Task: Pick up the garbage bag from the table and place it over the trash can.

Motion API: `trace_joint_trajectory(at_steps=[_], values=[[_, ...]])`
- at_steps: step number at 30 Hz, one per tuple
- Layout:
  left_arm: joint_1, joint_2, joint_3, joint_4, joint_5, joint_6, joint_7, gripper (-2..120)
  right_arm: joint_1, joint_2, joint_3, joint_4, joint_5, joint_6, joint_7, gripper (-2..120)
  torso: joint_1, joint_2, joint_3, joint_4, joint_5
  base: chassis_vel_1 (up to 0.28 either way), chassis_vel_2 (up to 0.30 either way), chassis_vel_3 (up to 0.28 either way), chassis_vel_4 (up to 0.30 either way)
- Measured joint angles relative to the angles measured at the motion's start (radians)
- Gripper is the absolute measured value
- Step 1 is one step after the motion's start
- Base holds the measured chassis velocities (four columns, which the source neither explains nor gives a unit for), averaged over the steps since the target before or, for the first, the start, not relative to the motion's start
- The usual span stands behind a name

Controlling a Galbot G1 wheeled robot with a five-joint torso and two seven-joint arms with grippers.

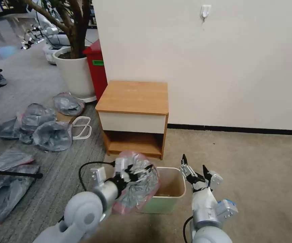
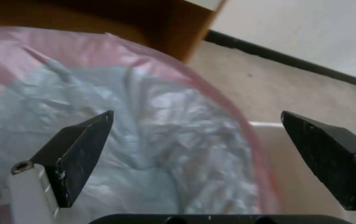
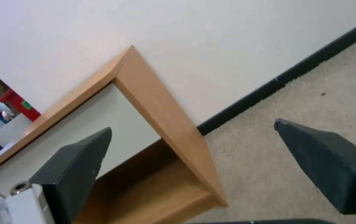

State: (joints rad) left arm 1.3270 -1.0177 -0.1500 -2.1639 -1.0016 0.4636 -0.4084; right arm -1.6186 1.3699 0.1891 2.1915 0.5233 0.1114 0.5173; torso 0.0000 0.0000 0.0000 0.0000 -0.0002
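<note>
The garbage bag (image 1: 137, 184), grey translucent plastic with a pink-red rim, hangs over the left side of the trash can (image 1: 181, 184), beneath my left gripper. In the left wrist view the left gripper (image 2: 197, 113) is open, its fingers (image 2: 78, 155) spread against the bag (image 2: 157, 124), and the can's pale rim (image 2: 265, 124) shows past the pink band. My right gripper (image 1: 194, 162) stands open and holds nothing, just right of the can's far-right corner. The table (image 1: 134, 96) stands behind the can against the wall. The right gripper (image 3: 193, 125) faces the table's side (image 3: 161, 105).
Several similar grey bags (image 1: 41, 128) lie heaped on the floor to the left, with a white wire frame (image 1: 82, 126) beside them. A big white planter pot (image 1: 73, 72) and a red bin (image 1: 97, 67) stand behind the table's left. Beige carpet (image 1: 254, 168) stretches right of the can.
</note>
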Motion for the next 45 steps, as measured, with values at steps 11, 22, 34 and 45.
trace_joint_trajectory(at_steps=[11, 22, 34, 45], values=[[-0.010, -0.052, 0.003, 0.040, 0.052, 0.086, -0.111, 100, -0.007, -0.027, 0.053, 0.002, 0.026, 0.027, -0.020, 100, 0.000, 0.000, 0.000, 0.0000, 0.0002, 0.000, 0.000, 0.000, 0.000], [-0.005, -0.058, 0.003, 0.052, 0.022, 0.098, -0.224, 100, -0.052, -0.052, 0.151, -0.028, 0.061, 0.058, -0.059, 100, 0.000, 0.000, 0.000, 0.0000, 0.0002, 0.000, 0.000, 0.000, 0.000], [-0.005, -0.070, 0.015, 0.071, 0.013, 0.103, -0.266, 93, -0.059, -0.051, 0.171, -0.055, 0.061, 0.075, -0.068, 100, 0.000, 0.000, 0.000, 0.0000, 0.0002, 0.000, 0.000, 0.000, 0.000], [-0.016, -0.076, 0.034, 0.101, 0.033, 0.144, -0.266, 96, -0.058, -0.049, 0.175, -0.067, 0.059, 0.088, -0.072, 100, 0.000, 0.000, 0.000, 0.0000, 0.0001, 0.000, 0.000, 0.000, 0.000]])
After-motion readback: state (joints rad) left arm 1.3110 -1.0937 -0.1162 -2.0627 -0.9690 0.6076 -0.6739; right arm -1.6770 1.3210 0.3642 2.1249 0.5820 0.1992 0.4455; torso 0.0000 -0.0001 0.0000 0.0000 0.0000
